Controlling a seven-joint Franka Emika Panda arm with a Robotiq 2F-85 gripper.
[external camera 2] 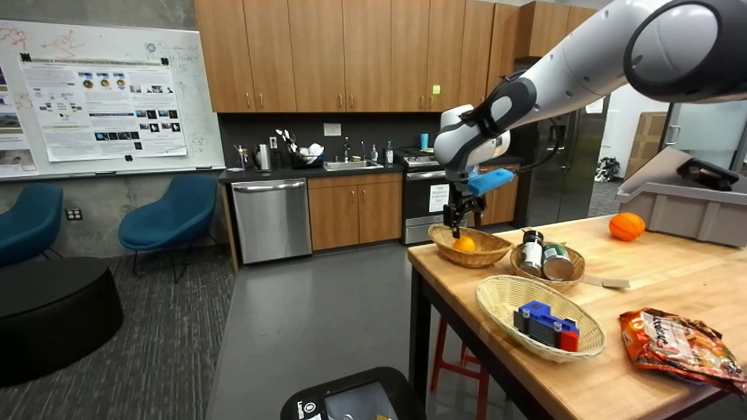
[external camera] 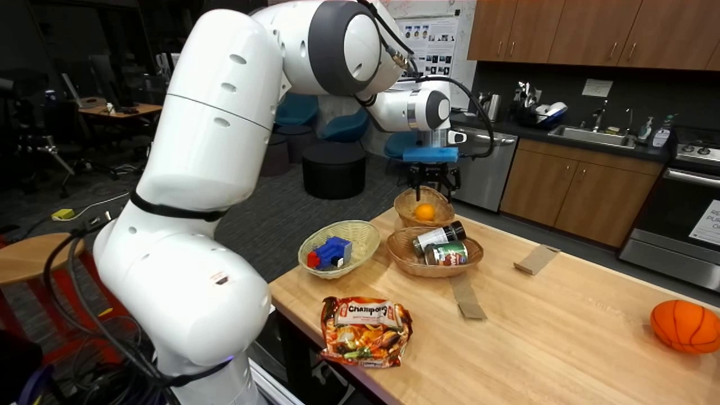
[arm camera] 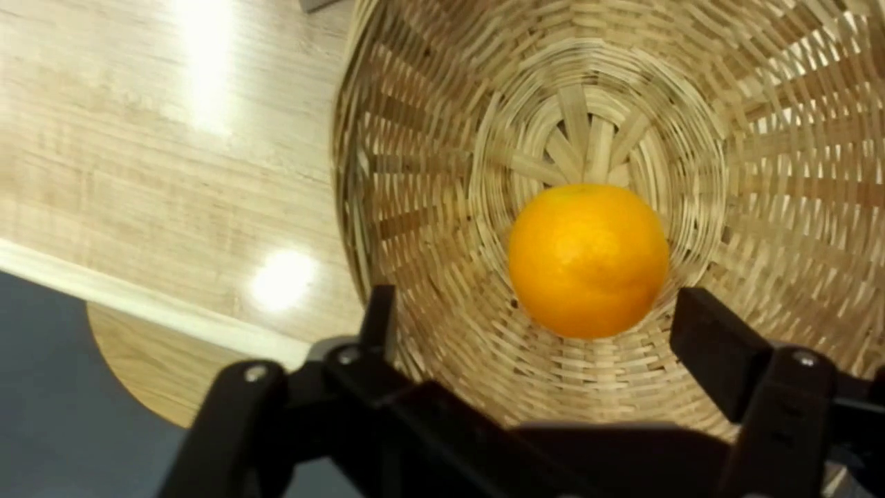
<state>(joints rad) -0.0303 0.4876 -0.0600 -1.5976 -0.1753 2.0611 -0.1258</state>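
Observation:
My gripper (arm camera: 538, 294) stands open, pointing down over a brown wicker basket (arm camera: 781, 235) at the table's corner. Its black fingers are spread wide with nothing held between them. An orange fruit (arm camera: 588, 263) lies on the basket's floor, slightly ahead of the fingertips in the wrist view and apart from them. In both exterior views the gripper (external camera: 433, 196) hangs just above the orange (external camera 2: 464, 244). Beside this basket sits another brown basket (external camera: 400, 256), holding a black-capped bottle (external camera: 433, 238) and a green-labelled jar (external camera: 447, 253). A paler basket (external camera 2: 495, 297) carries a blue toy block piece (external camera 2: 540, 318).
A red noodle packet (external camera: 365, 332) lies near the table's edge. An orange toy basketball (external camera: 685, 326) rests at the far end, with a grey bin (external camera 2: 688, 213) beside it in an exterior view. Cardboard strips (external camera: 536, 259) lie on the wooden table (external camera: 506, 337).

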